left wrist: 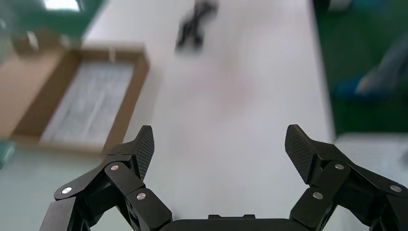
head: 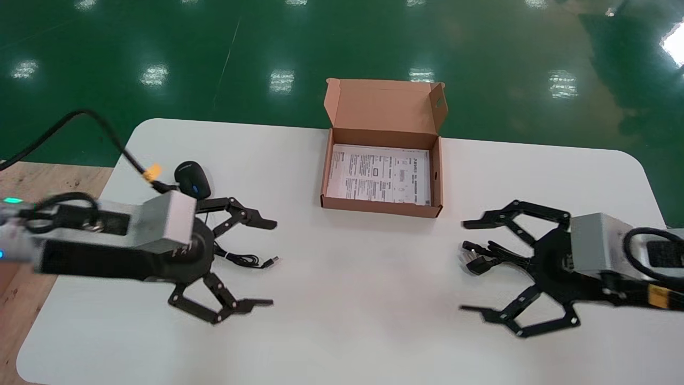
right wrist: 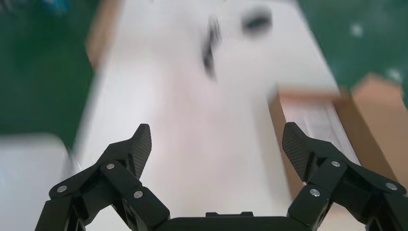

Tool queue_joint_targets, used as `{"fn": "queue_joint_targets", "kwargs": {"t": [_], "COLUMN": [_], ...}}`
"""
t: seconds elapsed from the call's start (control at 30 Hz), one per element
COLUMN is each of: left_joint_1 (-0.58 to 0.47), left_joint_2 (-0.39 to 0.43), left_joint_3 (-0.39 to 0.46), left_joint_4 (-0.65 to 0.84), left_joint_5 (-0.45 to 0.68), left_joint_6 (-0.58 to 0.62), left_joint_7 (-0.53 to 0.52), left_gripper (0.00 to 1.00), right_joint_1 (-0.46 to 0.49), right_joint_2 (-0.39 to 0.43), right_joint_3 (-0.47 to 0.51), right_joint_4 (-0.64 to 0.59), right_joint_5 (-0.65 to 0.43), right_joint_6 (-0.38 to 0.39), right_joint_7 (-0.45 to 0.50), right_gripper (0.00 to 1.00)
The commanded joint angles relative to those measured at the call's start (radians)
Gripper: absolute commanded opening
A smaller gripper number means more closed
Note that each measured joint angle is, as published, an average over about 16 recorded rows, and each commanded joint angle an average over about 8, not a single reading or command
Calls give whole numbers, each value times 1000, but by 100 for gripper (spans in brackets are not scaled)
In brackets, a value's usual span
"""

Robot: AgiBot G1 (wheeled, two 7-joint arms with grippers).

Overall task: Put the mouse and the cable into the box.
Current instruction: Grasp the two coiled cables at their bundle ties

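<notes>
White table (head: 347, 299), brown box (head: 380, 206), black mouse (head: 193, 179), black cable (head: 243, 260), left gripper (head: 272, 263) and right gripper (head: 463, 266) fingers (head: 243, 215) splayed, empty.

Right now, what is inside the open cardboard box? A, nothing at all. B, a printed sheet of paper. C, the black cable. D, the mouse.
B: a printed sheet lies flat in the box, while the mouse and the cable lie out on the table by the open left gripper.
</notes>
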Motion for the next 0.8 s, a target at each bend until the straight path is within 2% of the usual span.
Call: {"fn": "queue_joint_targets", "kwargs": {"t": [0.03, 0.17, 0.33, 0.53, 0.8], "left_joint_1": [-61, -152, -224, -272, -302], "left_joint_2": [32, 117, 210, 284, 333], "left_joint_3": [50, 135, 194, 214, 221], "left_joint_4": [68, 258, 481, 682, 826], "left_joint_5": [98, 250, 359, 403, 420], "left_joint_6": [0, -19, -69, -142, -218], "left_joint_7": [49, 180, 327, 457, 565], "left_gripper": [100, 100, 100, 100, 100], "right_joint_1": [60, 134, 196, 246, 292], "right_joint_2": [-7, -44, -88, -142, -205], "right_joint_3": [-39, -94, -131, -151, -166], "right_joint_4": [-62, -215, -387, -559, -721], "right_joint_5": [-106, -245, -340, -392, -425], "right_joint_6": [-7, 22, 63, 116, 177], "right_joint_7": [-73, -186, -298, -404, -501], "right_gripper": [100, 100, 100, 100, 100]}}
